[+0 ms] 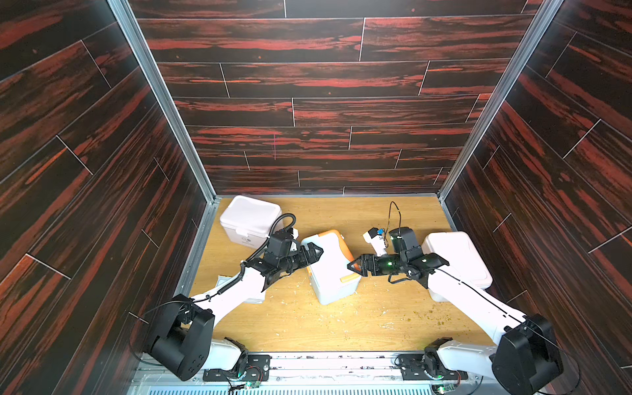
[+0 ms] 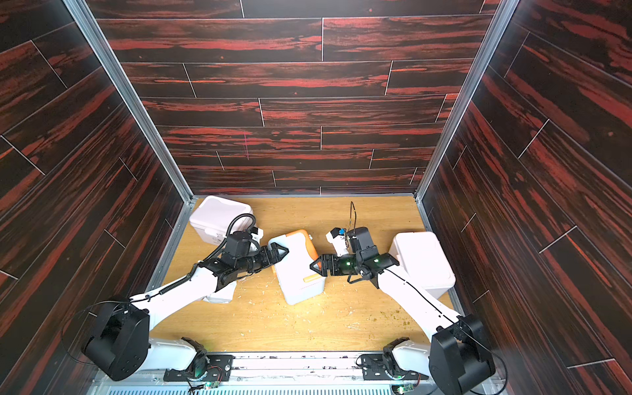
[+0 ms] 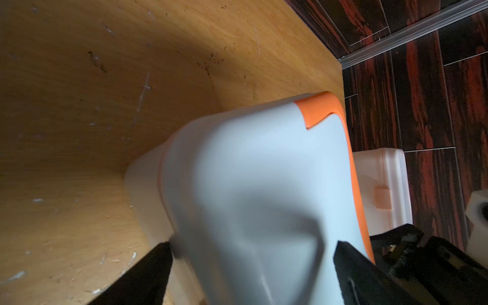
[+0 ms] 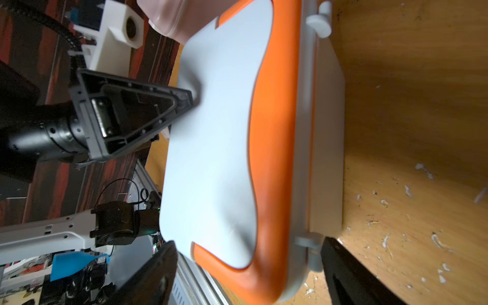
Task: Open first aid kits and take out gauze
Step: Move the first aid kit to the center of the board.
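Three first aid kits stand on the wooden table. A white one is at the back left and a white one at the right. The pale blue kit with orange trim is in the middle with its lid down. My left gripper is open, its jaws astride that kit's left edge. From the other side my right gripper is open too, the orange-trimmed lid corner between its fingers. White gauze packets lie on the table, partly hidden under my left forearm.
Dark red panel walls close the table in on three sides, with a metal rail along the front. White and greenish crumbs litter the front of the table. The right white kit stands close behind my right arm.
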{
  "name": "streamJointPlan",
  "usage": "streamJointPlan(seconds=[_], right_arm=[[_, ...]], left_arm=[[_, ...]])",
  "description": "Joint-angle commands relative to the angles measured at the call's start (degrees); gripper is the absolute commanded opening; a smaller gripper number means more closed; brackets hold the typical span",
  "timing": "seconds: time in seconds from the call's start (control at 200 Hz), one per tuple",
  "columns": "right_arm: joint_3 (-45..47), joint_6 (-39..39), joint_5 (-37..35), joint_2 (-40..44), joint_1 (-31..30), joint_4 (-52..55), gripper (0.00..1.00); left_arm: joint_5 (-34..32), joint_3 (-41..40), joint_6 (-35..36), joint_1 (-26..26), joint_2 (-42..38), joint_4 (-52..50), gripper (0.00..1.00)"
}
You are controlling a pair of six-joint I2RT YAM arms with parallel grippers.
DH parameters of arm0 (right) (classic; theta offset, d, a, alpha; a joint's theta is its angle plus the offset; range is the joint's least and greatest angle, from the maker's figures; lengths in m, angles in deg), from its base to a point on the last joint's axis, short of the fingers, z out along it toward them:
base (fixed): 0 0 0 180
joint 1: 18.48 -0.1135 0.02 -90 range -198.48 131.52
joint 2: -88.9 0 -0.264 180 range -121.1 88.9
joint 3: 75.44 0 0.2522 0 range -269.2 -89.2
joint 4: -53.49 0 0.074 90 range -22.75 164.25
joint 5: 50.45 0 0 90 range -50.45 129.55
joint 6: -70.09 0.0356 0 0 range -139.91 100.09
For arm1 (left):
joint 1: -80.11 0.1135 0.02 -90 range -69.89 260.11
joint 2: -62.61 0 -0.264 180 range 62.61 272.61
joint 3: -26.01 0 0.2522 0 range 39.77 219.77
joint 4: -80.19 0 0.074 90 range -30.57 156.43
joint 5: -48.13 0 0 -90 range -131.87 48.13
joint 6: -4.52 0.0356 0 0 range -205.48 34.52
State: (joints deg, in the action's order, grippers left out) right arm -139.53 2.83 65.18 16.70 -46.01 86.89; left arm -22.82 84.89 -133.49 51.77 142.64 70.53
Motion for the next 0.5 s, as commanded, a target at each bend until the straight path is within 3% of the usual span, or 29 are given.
streamJointPlan(seconds=[0.0, 0.15, 0.496], right_arm=[[-0.8, 0.9, -5.2, 1.52, -0.12, 1.81, 0.89], [-1.16, 0.81, -12.93, 1.89, -0.08, 3.1, 0.91], [0.22, 1.52, -14.88, 5.59, -0.07, 4.97, 0.92]], left_arm=[[4.27, 0.68, -1.73, -2.77, 1.91, 3.64, 1.0], [2.42, 1.22, -2.18, -6.55, 2.66, 4.66, 1.0], [0.07, 3.45, -4.78, -15.22, 6.77, 9.02, 1.0]])
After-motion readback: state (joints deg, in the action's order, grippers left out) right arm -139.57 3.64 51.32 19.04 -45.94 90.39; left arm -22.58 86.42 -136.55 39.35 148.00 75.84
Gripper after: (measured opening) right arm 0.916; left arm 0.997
